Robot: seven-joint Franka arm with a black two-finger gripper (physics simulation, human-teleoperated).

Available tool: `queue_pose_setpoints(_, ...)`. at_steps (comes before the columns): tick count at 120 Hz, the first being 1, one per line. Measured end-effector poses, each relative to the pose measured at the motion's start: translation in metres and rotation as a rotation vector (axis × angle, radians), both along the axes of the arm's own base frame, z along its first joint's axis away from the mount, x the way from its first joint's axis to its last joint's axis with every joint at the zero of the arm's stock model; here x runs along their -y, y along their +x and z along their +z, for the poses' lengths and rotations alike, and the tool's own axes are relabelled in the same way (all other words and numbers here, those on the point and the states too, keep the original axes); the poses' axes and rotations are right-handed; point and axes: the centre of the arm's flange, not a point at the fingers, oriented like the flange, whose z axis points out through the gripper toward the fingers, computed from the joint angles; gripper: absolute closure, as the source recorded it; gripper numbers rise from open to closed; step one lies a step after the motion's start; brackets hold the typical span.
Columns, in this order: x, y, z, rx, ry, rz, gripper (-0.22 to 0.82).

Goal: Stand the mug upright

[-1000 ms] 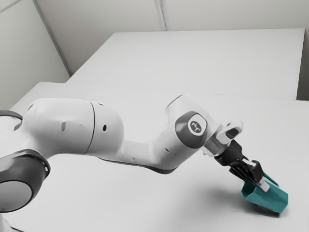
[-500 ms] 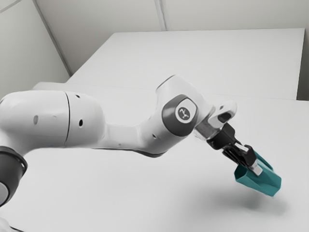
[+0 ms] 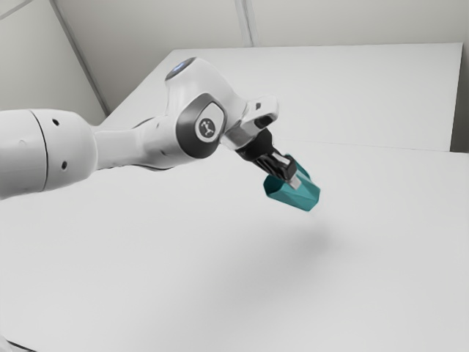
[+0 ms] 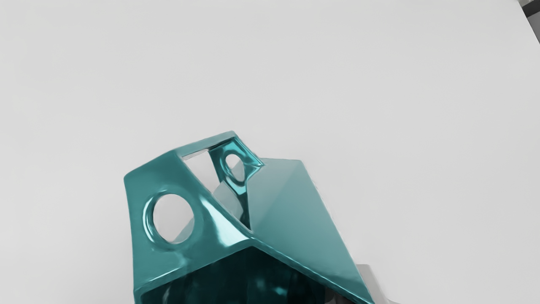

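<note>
Mug (image 3: 299, 197) tilted above table (image 3: 168, 271); end effector (image 3: 294, 181) gripping

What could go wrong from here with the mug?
Drop: the mug is off the table, its shadow apart from it; a slip in the claw could let it fall.
Swivel: the hold looks close to the rim, so the base end may swing.
Bad landing: it's well tilted; lowered like this, it would probably meet the table edge-first and topple.
</note>
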Motion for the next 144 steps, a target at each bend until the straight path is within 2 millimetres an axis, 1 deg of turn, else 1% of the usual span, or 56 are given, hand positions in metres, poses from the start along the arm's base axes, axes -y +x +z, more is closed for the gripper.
queue_pose_setpoints(8,-0.025,0.010,0.003,0.018,0.048,0.035,0.78)
queue_pose_setpoints(20,-0.059,0.021,0.002,0.033,0.128,0.077,0.78)
queue_pose_setpoints(28,-0.081,0.026,-0.003,0.031,0.180,0.104,0.78)
queue_pose_setpoints(49,-0.146,0.033,-0.022,-0.001,0.300,0.191,0.78)
queue_pose_setpoints(57,-0.163,0.034,-0.026,-0.019,0.333,0.211,0.78)
queue_pose_setpoints(68,-0.179,0.031,-0.033,-0.054,0.373,0.227,0.78)
queue_pose_setpoints(86,-0.211,0.026,-0.047,-0.128,0.435,0.258,0.78)
queue_pose_setpoints(95,-0.220,0.024,-0.055,-0.162,0.458,0.269,0.78)
queue_pose_setpoints(109,-0.222,0.020,-0.067,-0.208,0.484,0.266,0.78)
queue_pose_setpoints(135,-0.230,0.014,-0.075,-0.273,0.505,0.275,0.78)
queue_pose_setpoints(144,-0.234,0.014,-0.083,-0.296,0.515,0.280,0.78)
